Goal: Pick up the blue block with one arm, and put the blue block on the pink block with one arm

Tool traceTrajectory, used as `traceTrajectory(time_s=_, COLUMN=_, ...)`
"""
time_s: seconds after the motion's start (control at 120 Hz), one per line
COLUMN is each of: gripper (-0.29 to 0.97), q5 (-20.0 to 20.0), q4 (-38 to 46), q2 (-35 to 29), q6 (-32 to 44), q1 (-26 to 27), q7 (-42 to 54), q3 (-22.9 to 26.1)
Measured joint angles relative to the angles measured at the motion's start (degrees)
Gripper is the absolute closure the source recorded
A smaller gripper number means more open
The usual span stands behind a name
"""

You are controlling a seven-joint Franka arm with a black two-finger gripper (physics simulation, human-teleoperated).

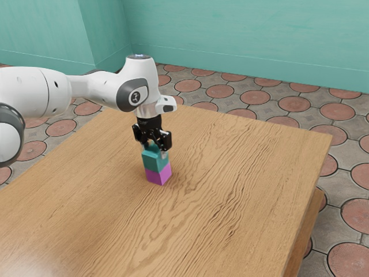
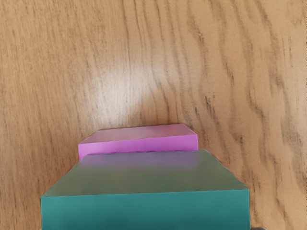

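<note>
On the desk (image 1: 242,190): the pink block (image 1: 158,173) is sitting a little left of the middle, flat on the wood.
Blue block (image 1: 152,160): it is resting on top of the pink block, touching it, with the edges roughly lining up; its colour is leaning toward teal.
Hand (image 1: 154,149): it is pointing straight down over the stack, partly open, with its two black fingers pressing the blue block's upper part from two sides.
Arm (image 1: 86,86): it is reaching in from the left and bending down at the wrist.
Wrist view: the blue block (image 2: 144,191) is lying just under the hand, and the pink block (image 2: 139,141) is peeking out beyond its far edge.
Surroundings: a floor (image 1: 346,144) of round brown tiles is spreading around the desk, and a green wall (image 1: 230,29) is standing far behind.
</note>
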State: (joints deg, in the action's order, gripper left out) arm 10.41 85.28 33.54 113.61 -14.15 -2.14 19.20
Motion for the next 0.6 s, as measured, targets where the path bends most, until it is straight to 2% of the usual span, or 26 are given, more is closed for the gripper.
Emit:
traceTrajectory(time_s=0.25, gripper=0.08, q5=0.0, q4=-0.4, q2=-0.2, q6=-0.1, q1=0.3, q7=0.6, q3=0.1)
traceTrajectory(time_s=0.325, gripper=0.06, q5=-0.2, q4=-0.4, q2=-2.8, q6=-0.1, q1=0.5, q7=0.8, q3=-0.2)
traceTrajectory(time_s=0.467, gripper=0.04, q5=-0.6, q4=8.6, q2=-20.9, q6=-1.8, q1=1.5, q7=0.0, q3=-2.0)
traceTrajectory(time_s=0.55, gripper=0.04, q5=-3.2, q4=13.2, q2=-31.4, q6=-5.2, q1=4.4, q7=-0.5, q3=-11.5)
traceTrajectory(time_s=0.6, gripper=0.03, q5=-5.2, q4=14.2, q2=-36.0, q6=-7.3, q1=3.0, q7=0.0, q3=-14.7)
